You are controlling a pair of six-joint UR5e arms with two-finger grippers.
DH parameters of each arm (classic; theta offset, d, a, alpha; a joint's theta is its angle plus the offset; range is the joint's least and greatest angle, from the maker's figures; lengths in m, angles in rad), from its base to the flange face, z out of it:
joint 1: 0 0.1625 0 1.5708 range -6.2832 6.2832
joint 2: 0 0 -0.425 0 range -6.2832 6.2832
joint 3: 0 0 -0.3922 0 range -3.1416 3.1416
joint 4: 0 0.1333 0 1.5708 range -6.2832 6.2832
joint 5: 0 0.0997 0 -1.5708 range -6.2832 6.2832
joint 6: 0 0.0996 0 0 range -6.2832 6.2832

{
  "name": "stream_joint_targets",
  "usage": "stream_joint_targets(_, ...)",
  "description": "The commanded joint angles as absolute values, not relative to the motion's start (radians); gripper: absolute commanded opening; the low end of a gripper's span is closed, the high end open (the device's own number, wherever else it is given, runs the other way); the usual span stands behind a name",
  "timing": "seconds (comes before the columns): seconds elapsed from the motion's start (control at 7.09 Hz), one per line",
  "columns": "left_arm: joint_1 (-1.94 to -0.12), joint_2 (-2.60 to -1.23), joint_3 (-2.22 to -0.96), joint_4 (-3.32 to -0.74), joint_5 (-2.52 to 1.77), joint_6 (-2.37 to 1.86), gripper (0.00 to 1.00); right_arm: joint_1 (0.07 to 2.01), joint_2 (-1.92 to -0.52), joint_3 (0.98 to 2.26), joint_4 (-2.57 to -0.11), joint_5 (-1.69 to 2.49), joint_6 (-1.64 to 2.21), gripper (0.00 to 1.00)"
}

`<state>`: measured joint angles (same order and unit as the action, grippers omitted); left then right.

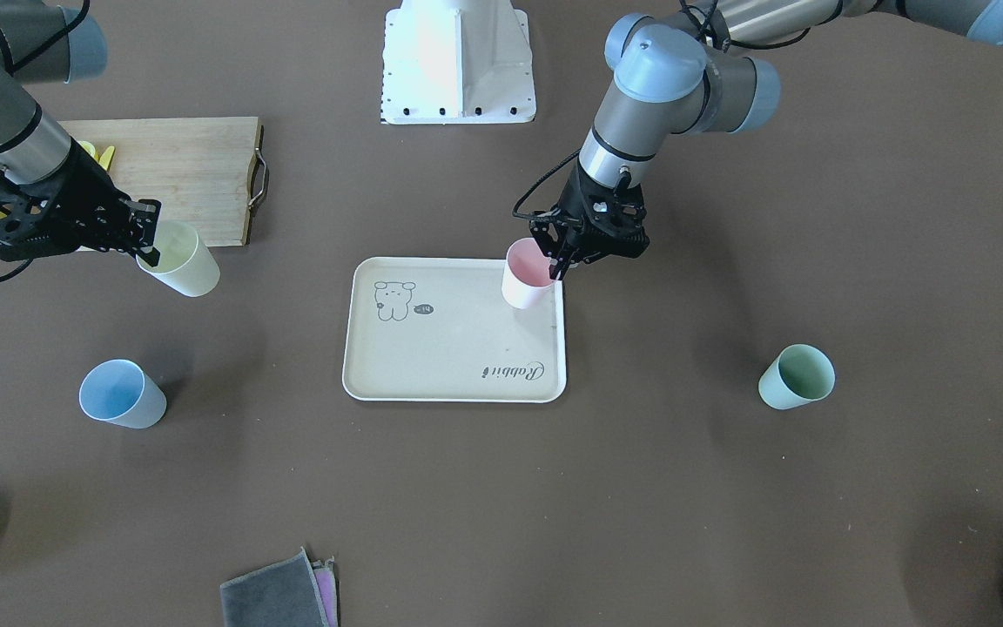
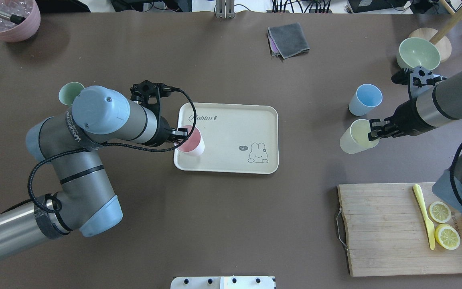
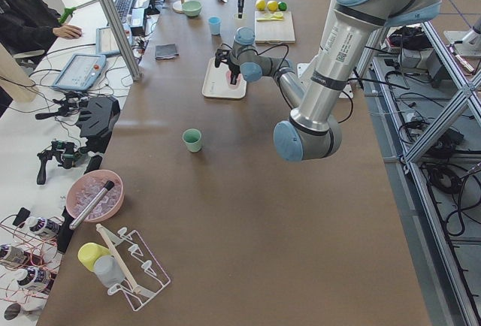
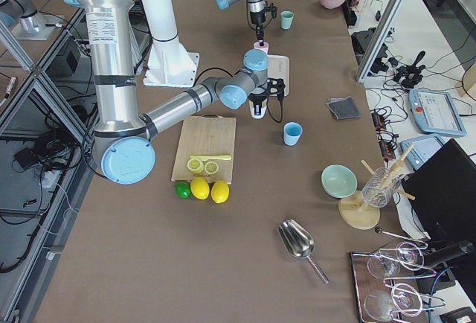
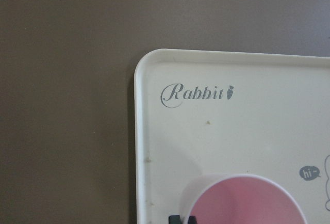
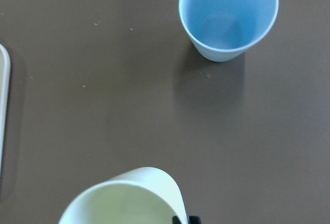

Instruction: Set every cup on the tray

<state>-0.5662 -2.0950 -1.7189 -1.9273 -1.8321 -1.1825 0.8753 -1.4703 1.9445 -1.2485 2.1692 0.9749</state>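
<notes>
My left gripper [image 1: 556,264] is shut on the rim of the pink cup [image 1: 526,279], which is upright at the near left corner of the beige tray [image 2: 231,132]. I cannot tell if the cup touches the tray. My right gripper [image 2: 373,130] is shut on the rim of the pale yellow cup [image 2: 355,138] and holds it tilted, right of the tray. The light blue cup [image 2: 365,99] stands on the table just beyond it. The mint green cup [image 2: 69,92] stands far left, behind my left arm.
A wooden cutting board [image 2: 379,228] with lemon slices and a yellow knife lies near right. A green bowl [image 2: 418,53], a grey cloth [image 2: 289,39] and a pink bowl [image 2: 8,20] sit along the far edge.
</notes>
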Motion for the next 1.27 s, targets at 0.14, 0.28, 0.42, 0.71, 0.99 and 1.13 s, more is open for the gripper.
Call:
stream_joint_targets(0.14, -0.534, -2.103, -1.692, -1.928, -1.803, -1.173, 0.95, 0.876, -1.367, 1.948, -1.285, 2.175, 1.029, 0.0)
stream_joint_targets(0.28, -0.494, -2.1, -1.698, -1.933, -1.669, -1.186, 0.98, 0.861, -1.327, 1.947, -1.311, 2.174, 1.067, 0.0)
stream_joint_targets(0.42, -0.492, -2.091, -1.738, -1.936, -1.661, -1.184, 0.98, 0.826, -1.245, 1.939, -1.383, 2.157, 1.107, 0.0)
stream_joint_targets(0.71, -0.62, -2.086, -1.769, -1.927, -1.83, -1.175, 0.98, 0.721, -1.062, 1.875, -1.507, 2.048, 1.214, 0.0)
stream_joint_targets(0.99, -0.768, -2.037, -1.767, -1.931, -1.983, -1.072, 0.98, 0.642, -0.977, 1.778, -1.509, 1.955, 1.272, 0.0)
stream_joint_targets(1.13, -0.84, -2.016, -1.755, -1.925, -2.035, -0.981, 0.98, 0.621, -0.973, 1.748, -1.5, 1.945, 1.27, 0.0)
